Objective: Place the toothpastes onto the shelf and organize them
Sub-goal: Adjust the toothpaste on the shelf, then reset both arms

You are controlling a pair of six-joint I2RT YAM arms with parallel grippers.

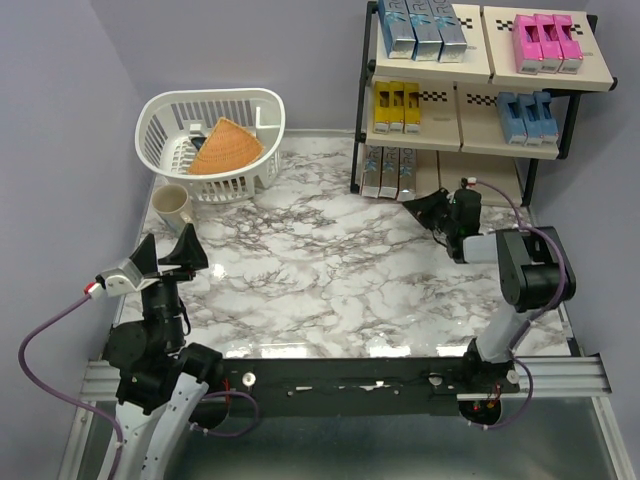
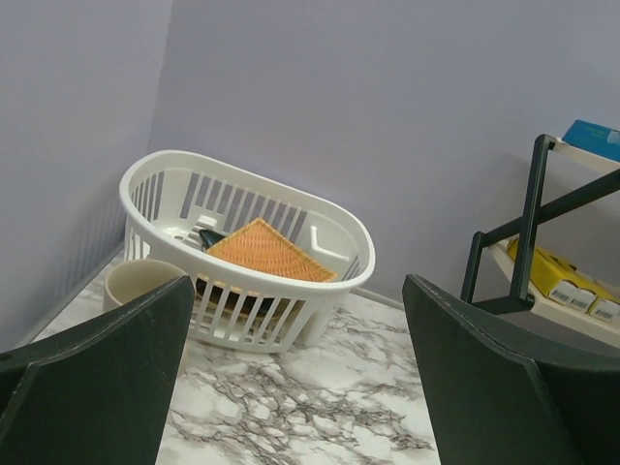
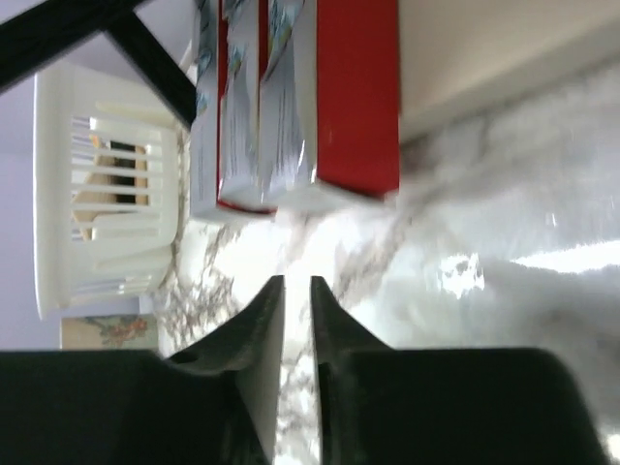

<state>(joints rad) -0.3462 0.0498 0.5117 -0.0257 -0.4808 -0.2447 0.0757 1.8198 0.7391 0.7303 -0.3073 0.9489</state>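
This looks like a robot test lab. A shiny grey-and-white marble-look table lies under the jaws, plain purple walls stand ahead of them, and a silver metal rail runs behind.

toothpastes on shelf, basket left

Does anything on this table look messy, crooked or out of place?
Nothing spilled. The toothpastes stand in tidy colour groups on the shelf. Only an orange woven piece leans tilted in the white basket.

The shelf has a black frame, beige panels and black-and-white checkered strips. Its toothpastes are silver-blue cartons far left, pink cartons far right, then yellow cartons, light blue cartons and, lowest, red-and-white cartons. The table is white marble with grey veins. The basket is white.
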